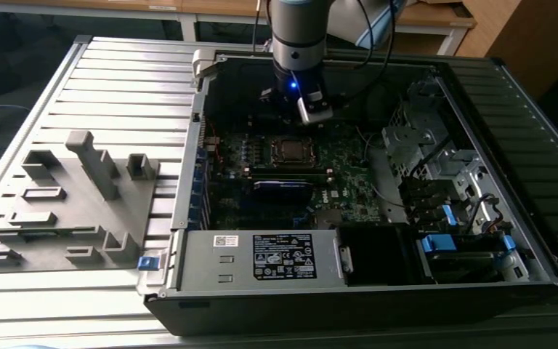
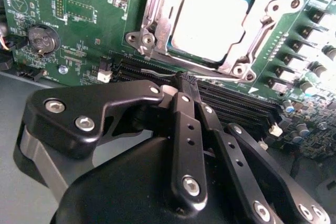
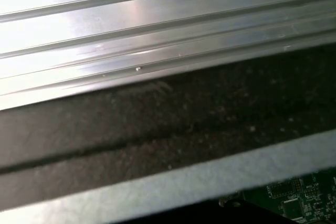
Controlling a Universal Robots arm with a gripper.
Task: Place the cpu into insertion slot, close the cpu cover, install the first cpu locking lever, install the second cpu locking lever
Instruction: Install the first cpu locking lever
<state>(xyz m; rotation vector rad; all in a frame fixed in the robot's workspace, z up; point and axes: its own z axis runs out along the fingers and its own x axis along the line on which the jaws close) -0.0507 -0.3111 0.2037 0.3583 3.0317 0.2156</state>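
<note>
Near the cpu, the claw sits pressed together, empty. One slip could gouge the motherboard.

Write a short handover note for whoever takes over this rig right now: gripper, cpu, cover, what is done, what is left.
Gripper: shut, nothing seen between its tips, which sit just beside the socket.
The cpu sits in the socket; the cpu cover lies closed around it.
Done: cpu placed, cover down.
Left: the locking levers; whether either is latched cannot be told.
</note>
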